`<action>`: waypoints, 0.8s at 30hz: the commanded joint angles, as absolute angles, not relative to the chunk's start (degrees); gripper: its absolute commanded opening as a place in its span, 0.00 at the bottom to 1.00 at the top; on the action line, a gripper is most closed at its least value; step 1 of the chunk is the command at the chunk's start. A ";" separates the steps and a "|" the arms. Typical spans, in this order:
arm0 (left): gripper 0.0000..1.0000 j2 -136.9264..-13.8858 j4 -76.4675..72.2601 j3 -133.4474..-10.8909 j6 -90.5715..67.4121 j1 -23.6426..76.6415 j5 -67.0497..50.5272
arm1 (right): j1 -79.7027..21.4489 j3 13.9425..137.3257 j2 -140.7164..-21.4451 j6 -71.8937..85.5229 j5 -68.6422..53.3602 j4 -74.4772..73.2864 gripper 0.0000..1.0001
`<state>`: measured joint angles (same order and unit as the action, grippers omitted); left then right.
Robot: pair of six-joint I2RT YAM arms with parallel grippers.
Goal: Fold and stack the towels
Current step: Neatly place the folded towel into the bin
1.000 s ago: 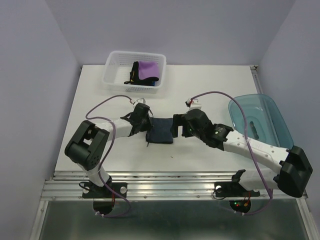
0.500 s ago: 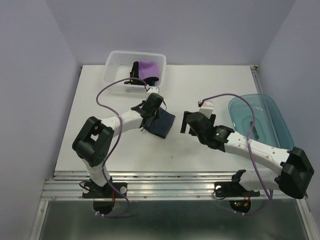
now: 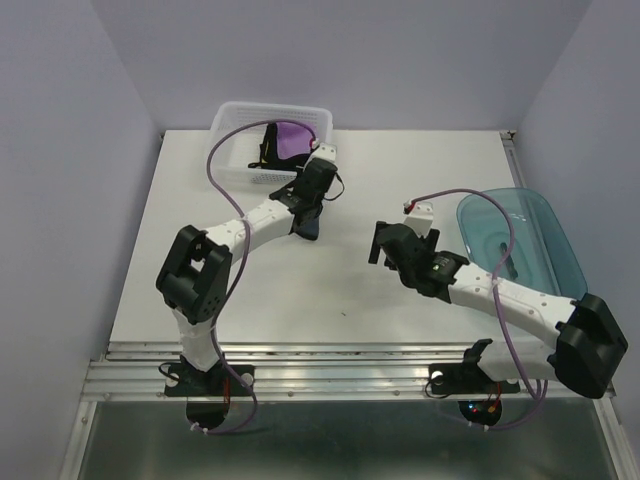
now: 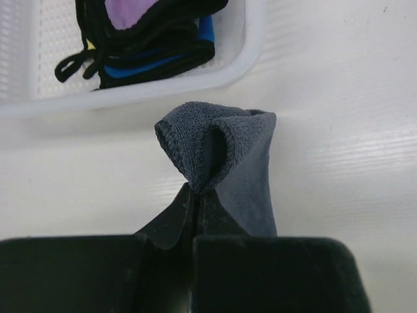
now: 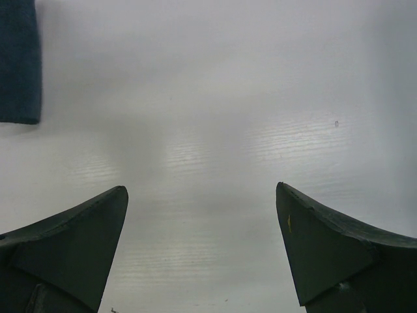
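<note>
My left gripper [image 3: 310, 208] is shut on a dark navy-grey towel [image 3: 308, 226] and holds it bunched and hanging just in front of the white mesh basket [image 3: 228, 150]. In the left wrist view the fingertips [image 4: 195, 195] pinch a fold of this towel [image 4: 225, 153]. Purple [image 3: 294, 138] and black [image 3: 270, 146] towels lie in the basket, and the wrist view also shows blue [image 4: 156, 62] and yellow edges there. My right gripper [image 3: 386, 244] is open and empty over bare table, right of the navy-grey towel. Its wrist view [image 5: 201, 192] shows the towel's edge [image 5: 19, 65] at top left.
A translucent blue tub [image 3: 525, 235] stands at the right edge of the table, close to the right arm. The white table [image 3: 330, 290] is walled by lavender panels on the left, back and right. The left arm's cable loops over the basket's near side.
The left gripper lifted the navy-grey towel off the table's middle and carried it back toward the basket. The right gripper stayed open and drew back to the right.
</note>
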<state>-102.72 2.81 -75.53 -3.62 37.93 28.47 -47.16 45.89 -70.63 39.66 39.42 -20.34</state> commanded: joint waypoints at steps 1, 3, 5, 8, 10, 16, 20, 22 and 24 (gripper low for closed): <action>0.00 -103.44 1.85 -82.17 5.18 38.23 31.99 | -45.79 43.86 -70.66 38.94 41.48 -17.49 1.00; 0.00 -103.71 2.02 -84.97 7.54 37.97 31.29 | -45.00 43.51 -70.40 38.85 41.75 -17.75 1.00; 0.00 -103.89 2.02 -86.65 8.87 37.62 31.03 | -44.48 43.16 -70.05 38.41 41.75 -17.84 1.00; 0.00 -104.85 2.46 -90.52 11.16 36.22 29.36 | -43.60 42.45 -69.70 37.62 41.83 -17.49 1.00; 0.00 -105.64 3.25 -94.12 12.21 34.90 27.43 | -43.33 42.28 -69.61 37.36 41.92 -17.40 1.00; 0.00 -108.10 5.10 -104.31 12.75 31.73 20.75 | -42.63 40.61 -70.22 36.83 40.34 -14.24 1.00; 0.00 -112.83 6.24 -111.78 11.96 29.80 20.22 | -42.19 40.96 -72.07 36.48 40.17 -14.24 1.00; 0.00 -114.78 7.82 -116.86 11.25 28.74 19.69 | -41.75 41.04 -73.21 36.39 40.52 -14.33 1.00; 0.00 -117.41 8.17 -120.48 11.42 28.13 18.90 | -40.96 41.22 -74.17 36.30 40.52 -14.41 1.00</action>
